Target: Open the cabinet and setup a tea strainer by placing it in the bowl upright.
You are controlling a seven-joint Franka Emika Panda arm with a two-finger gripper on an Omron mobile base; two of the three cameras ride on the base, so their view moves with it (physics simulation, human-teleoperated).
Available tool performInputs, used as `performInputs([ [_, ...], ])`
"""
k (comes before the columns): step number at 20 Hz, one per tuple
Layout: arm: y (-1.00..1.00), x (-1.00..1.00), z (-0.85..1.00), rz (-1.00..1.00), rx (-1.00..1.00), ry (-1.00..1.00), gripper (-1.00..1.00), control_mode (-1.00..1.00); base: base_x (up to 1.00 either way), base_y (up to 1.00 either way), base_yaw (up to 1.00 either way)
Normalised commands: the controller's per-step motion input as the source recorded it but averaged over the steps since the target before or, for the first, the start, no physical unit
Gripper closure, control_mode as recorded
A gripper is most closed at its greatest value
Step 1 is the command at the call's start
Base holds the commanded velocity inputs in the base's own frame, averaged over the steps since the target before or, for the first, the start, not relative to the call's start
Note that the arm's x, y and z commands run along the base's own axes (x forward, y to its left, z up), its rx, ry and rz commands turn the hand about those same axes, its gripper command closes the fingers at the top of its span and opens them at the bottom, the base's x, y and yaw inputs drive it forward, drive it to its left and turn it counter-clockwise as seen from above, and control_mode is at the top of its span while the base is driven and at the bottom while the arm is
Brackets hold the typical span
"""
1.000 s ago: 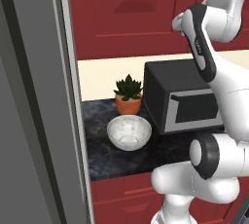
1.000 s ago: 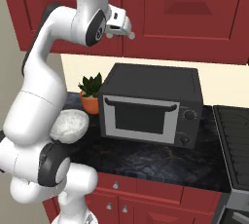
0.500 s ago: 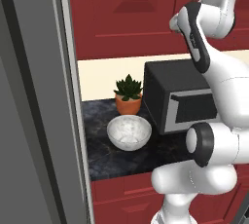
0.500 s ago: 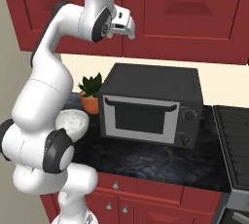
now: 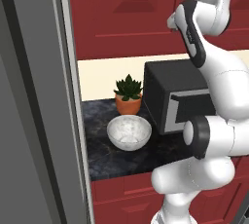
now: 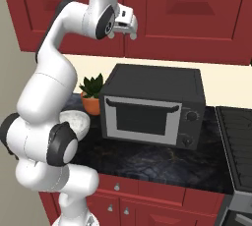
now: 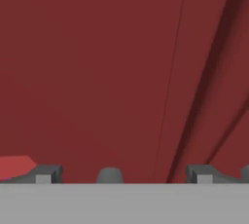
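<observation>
The cabinet [image 5: 126, 13] [image 6: 197, 4] is a dark red wall unit above the counter, and its raised-panel doors are closed. My gripper [image 6: 123, 32] is open and empty, held up against the door fronts. In the hand view the cabinet [image 7: 97, 72] is very close, with a thin seam running down it and a small grey knob just between the tips of my gripper [image 7: 121, 174]. The white-grey marbled bowl [image 5: 129, 132] [image 6: 76, 120] stands empty on the dark counter, far below the hand. The tea strainer is hidden.
An orange pot with a green succulent [image 5: 128, 102] [image 6: 91, 103] stands just behind the bowl. A dark microwave [image 5: 175, 96] [image 6: 152, 104] sits to the right of both. A stove [image 6: 238, 141] lies at far right, and a tall grey panel [image 5: 34, 121] blocks the left.
The upper arm has shifted slightly while the hand has stayed close to the cabinet doors. The jaws have stayed open. The bowl, pot and microwave have not moved.
</observation>
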Motion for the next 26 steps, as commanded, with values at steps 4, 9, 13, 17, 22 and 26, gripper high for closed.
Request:
performInputs([
  [4,0.0,0.08,-0.21,0.0,0.0,0.0,-1.0,-1.0,0.0,0.0,0.0],
  [9,0.04,0.0,-0.27,0.0,0.0,0.02,-1.0,-1.0,0.0,0.0,0.0],
  [13,0.01,0.0,-0.14,0.0,0.0,0.0,-1.0,-1.0,0.0,0.0,0.0],
  [17,0.0,0.04,0.0,0.0,0.0,0.0,-1.0,-1.0,0.0,0.0,0.0],
  [22,0.0,0.02,0.0,0.0,0.0,0.0,-1.0,-1.0,0.0,0.0,0.0],
  [26,0.0,0.0,0.0,0.0,0.0,0.0,1.0,-1.0,0.0,0.0,0.0],
])
